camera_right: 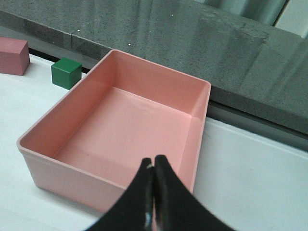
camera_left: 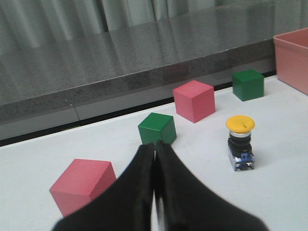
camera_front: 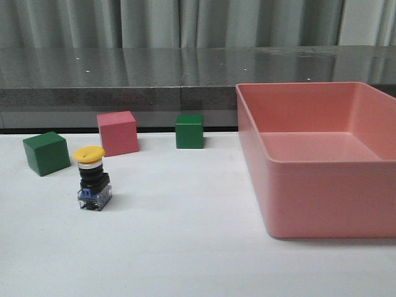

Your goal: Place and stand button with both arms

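The button [camera_front: 93,179] stands upright on the white table, yellow cap on top, black body, clear-blue base down. In the left wrist view the button [camera_left: 240,142] stands apart from my left gripper [camera_left: 155,147], which is shut on nothing, its tips in front of a green cube [camera_left: 157,128]. My right gripper [camera_right: 153,163] is shut and empty, hanging over the near wall of the pink bin [camera_right: 57,175]. Neither arm shows in the front view.
A pink bin [camera_front: 309,204] fills the right side of the table. Behind the button stand a green cube [camera_front: 46,153], a pink cube [camera_front: 117,132] and a second green cube [camera_front: 189,130]. Another pink cube [camera_left: 82,185] sits near my left gripper. A dark ledge runs behind.
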`<state>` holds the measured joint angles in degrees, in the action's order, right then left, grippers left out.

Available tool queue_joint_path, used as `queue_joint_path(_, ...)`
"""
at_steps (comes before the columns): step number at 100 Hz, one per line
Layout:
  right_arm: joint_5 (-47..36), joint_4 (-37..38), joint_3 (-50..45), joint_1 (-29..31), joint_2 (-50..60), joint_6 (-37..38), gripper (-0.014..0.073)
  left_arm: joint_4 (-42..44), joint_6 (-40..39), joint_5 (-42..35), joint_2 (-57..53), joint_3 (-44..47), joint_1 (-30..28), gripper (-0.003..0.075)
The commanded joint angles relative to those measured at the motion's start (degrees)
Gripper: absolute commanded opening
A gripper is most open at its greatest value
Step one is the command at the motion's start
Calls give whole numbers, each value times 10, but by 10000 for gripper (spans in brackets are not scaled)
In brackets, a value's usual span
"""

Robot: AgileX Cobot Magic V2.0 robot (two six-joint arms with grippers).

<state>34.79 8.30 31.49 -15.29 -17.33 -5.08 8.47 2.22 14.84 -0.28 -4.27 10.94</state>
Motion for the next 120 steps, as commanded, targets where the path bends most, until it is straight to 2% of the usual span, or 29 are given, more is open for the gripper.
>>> queue_joint_path(1, -48, 9, 14, 3, -5, -1, -61, -13, -28, -86, -14, 6, -32, -20)
queue_joint_path(13, -48, 9, 14, 3, -5, -1, -61, -38, -28, -107, -14, 31, -85, -20)
queue_joint_path(25, -48, 9, 14, 3, -5, -1, -61, -38, -28, -148, -18, 59, -108, -20)
queue_joint_path(30, -48, 9, 14, 3, -5, -1, -61, -38, -29, -179, -18, 70, -108, -20)
queue_joint_path(120, -48, 9, 14, 3, -5, -1, -61, -37, -29, -175, -18, 68, -108, -20)
